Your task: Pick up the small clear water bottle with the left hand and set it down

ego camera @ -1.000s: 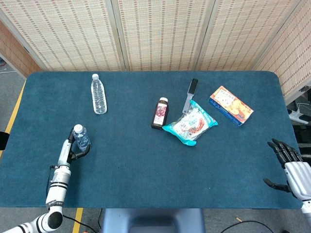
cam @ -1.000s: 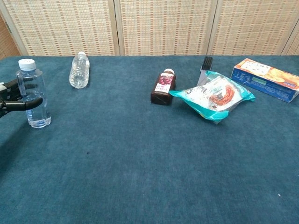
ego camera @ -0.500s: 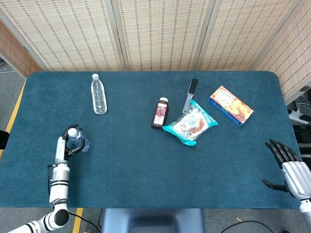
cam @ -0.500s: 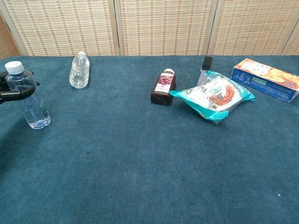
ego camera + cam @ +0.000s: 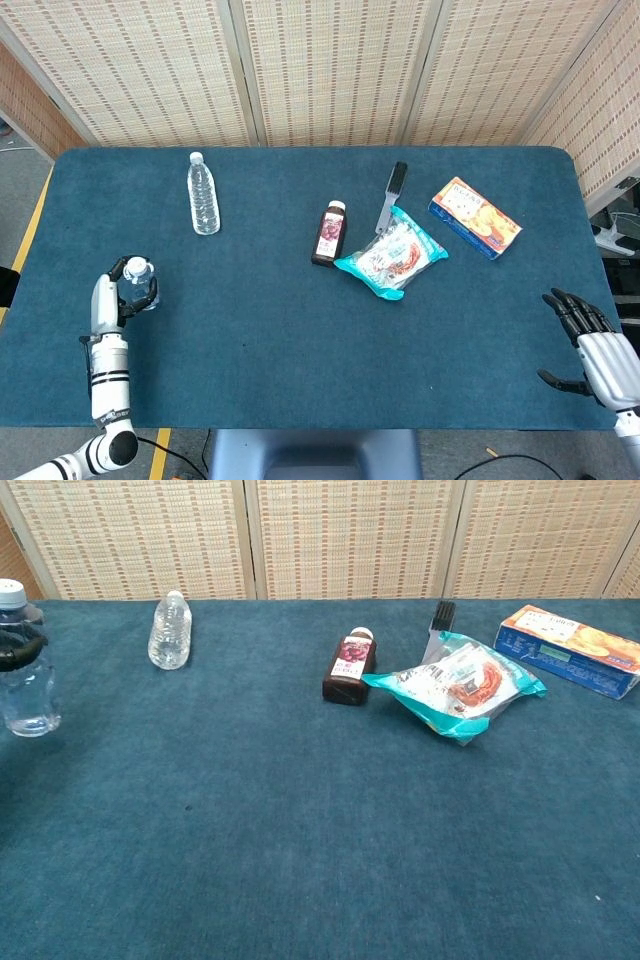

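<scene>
Left hand point(image 5: 122, 296) grips small clear water bottle point(image 5: 22, 670) upright, near-left bench point(image 5: 300, 330); right hand point(image 5: 590, 345) empty, fingers spread.

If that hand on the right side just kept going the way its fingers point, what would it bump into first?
Probably nothing: the right hand is open, fingers pointing up and slightly left over bare table. The orange box lies farther left, likely off that line, though depth is unclear.

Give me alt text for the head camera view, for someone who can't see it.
From above, the robot's left hand grips a small clear water bottle near the left edge of a blue table. Another water bottle lies farther back; a dark juice bottle, a black-handled tool, a snack bag and an orange box sit right of centre. The right hand rests open at the right edge.
</scene>
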Controlling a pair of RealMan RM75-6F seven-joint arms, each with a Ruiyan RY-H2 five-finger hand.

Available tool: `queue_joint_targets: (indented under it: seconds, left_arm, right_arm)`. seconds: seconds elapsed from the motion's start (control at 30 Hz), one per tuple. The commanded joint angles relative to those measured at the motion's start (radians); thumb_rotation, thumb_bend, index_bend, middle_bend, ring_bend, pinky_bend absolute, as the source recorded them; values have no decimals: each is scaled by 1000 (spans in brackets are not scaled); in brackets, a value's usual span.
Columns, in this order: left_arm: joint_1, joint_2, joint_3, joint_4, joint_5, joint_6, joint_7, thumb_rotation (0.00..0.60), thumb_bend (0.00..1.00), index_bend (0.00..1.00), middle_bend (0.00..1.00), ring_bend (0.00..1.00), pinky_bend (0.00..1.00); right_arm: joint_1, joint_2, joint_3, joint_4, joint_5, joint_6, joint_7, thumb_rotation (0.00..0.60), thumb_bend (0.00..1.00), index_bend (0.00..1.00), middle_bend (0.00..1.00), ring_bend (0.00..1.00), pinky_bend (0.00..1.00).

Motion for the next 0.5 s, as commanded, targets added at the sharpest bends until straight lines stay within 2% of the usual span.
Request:
queue_joint_targets:
  seconds: [0.03,0.17,0.23,0.4,0.5]
  left_arm:
    - [-24,-13,1,84,41,121,237,600,539,472,509,422,270]
    - [-31,-14,3,83,61,136,243,600,539,488,509,421,280]
    - [-26,-11,6,53,69,127,182,600,539,493,514,425,313]
    - [17,56,-39,-154,12,-25,-236,600,553,518,539,447,363]
    - [30,89,-63,-197,9,-88,-426,600,553,522,542,449,366]
  right_arm:
    - [1,-1,1,1,2,-1,-1,600,63,0,0,0,111]
    - [2,-1,1,0,4,-2,-1,600,63,0,0,0,111]
    - [3,1,-1,-1,1,-4,2,600,63,0,0,0,111]
    - [6,3,-1,1,4,-10,7,600,63,0,0,0,111]
    - [6,5,-1,1,4,-10,9,600,63,0,0,0,110]
